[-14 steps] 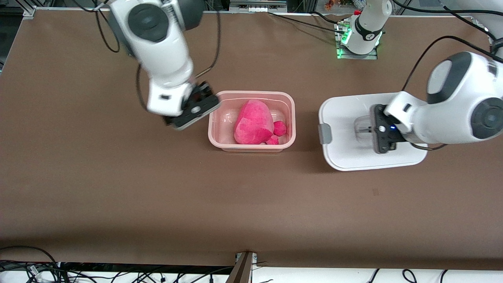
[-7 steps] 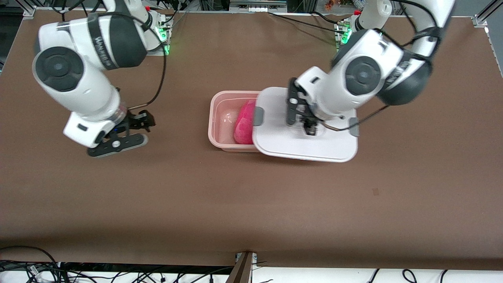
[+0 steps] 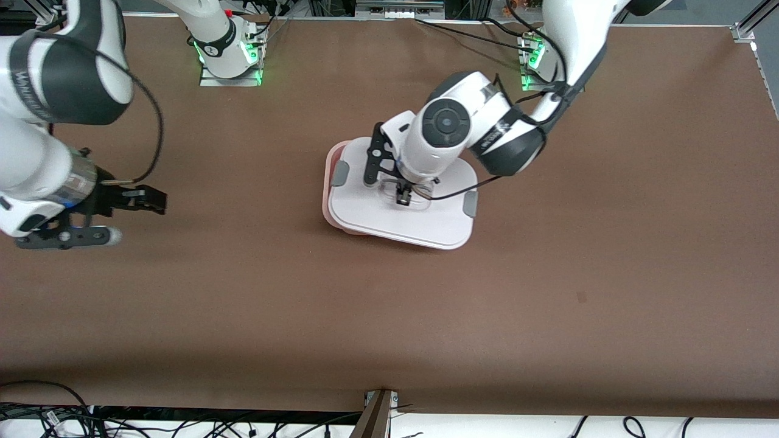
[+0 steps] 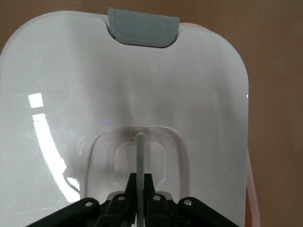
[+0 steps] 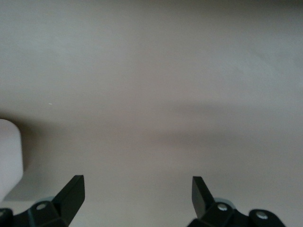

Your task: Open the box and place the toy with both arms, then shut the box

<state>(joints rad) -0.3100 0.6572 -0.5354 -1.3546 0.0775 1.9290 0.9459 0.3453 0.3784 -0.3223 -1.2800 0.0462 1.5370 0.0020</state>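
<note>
Table [image 3: 389, 316]: brown surface, both arm bases along its top edge in the front view.

Left arm [image 3: 487, 131]: reaches from its base toward mid-table, bent down over the box. Right arm [image 3: 36, 134]: out at its own end of the table, still moving away, well apart from the box.

Lid [image 3: 389, 210]: white, lying over the box but skewed, its corner nearest the front camera overhanging on the side toward the left arm's end. Grey clips: one [image 3: 339, 173] toward the right arm's end, one [image 3: 470, 204] toward the left arm's end. Left wrist view shows the lid [image 4: 142, 90] filling most of the picture, one clip [image 4: 143, 27] at its edge, clear recessed handle [image 4: 138, 156] in the middle.

Box [image 3: 327, 201]: pale pink, only a thin strip of rim visible past the lid edge toward the right arm's end; a sliver of rim [image 4: 252, 189] also shows in the left wrist view. Sits mid-table.

Toy: not visible, hidden under the lid if present.

Left gripper [image 3: 401, 193]: down on the lid's handle; fingers [image 4: 147, 187] pinched tight on the thin handle bar [image 4: 140, 161], holding the lid.

Right gripper [image 3: 131, 201]: over bare table at the right arm's end; fingers [image 5: 73, 191] spread wide, nothing between them.
</note>
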